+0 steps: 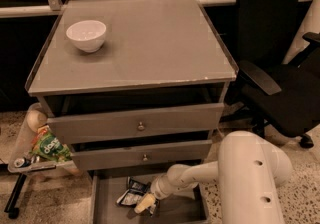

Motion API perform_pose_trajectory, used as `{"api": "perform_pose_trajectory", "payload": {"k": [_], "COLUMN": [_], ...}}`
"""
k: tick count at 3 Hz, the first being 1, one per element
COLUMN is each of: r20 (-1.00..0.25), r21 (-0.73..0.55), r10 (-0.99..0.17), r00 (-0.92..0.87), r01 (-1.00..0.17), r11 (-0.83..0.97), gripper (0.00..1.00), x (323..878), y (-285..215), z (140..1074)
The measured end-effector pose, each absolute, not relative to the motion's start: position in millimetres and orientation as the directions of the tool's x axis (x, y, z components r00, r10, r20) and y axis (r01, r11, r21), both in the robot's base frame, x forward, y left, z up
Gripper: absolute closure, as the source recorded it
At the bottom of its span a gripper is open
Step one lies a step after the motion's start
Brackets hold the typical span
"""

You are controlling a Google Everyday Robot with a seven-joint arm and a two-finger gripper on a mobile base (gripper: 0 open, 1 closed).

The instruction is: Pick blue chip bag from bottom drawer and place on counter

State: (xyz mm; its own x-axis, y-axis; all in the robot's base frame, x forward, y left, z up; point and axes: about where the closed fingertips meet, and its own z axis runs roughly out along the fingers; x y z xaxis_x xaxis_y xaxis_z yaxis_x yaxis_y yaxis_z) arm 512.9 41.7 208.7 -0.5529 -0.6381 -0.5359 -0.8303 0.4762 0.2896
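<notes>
The blue chip bag (130,193) lies crumpled on the floor of the open bottom drawer (177,211), left of its middle. My gripper (145,203) reaches down into the drawer from the right on a white arm (192,175). Its pale tip is at the bag's right edge, touching or just over it. The counter (150,43) is the flat grey top of the cabinet above.
A white bowl (86,34) sits on the counter's back left. Two knobbed drawers (140,125) stand slightly pulled out above the bottom one. A green snack bag (49,148) lies in a clear bin at the left. A black office chair (280,68) stands at the right.
</notes>
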Motion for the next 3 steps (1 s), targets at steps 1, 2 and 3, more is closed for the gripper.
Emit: {"api": "perform_pose_trajectory", "payload": {"k": [1, 2, 3], "r20": [-0.532, -0.529, -0.527], "r21": [0.287, 0.292, 0.301], "r10": [-0.632, -0.617, -0.618], "r00": [-0.564, -0.583, -0.583], "r01": [-0.822, -0.808, -0.808], "r11": [0.492, 0.512, 0.506], "gripper": [0.00, 0.00, 0.00], "x": [514.1, 512.9, 510.3], "y": [48.2, 54.9, 56.1], "z": [184.5, 157.9, 151.6]}}
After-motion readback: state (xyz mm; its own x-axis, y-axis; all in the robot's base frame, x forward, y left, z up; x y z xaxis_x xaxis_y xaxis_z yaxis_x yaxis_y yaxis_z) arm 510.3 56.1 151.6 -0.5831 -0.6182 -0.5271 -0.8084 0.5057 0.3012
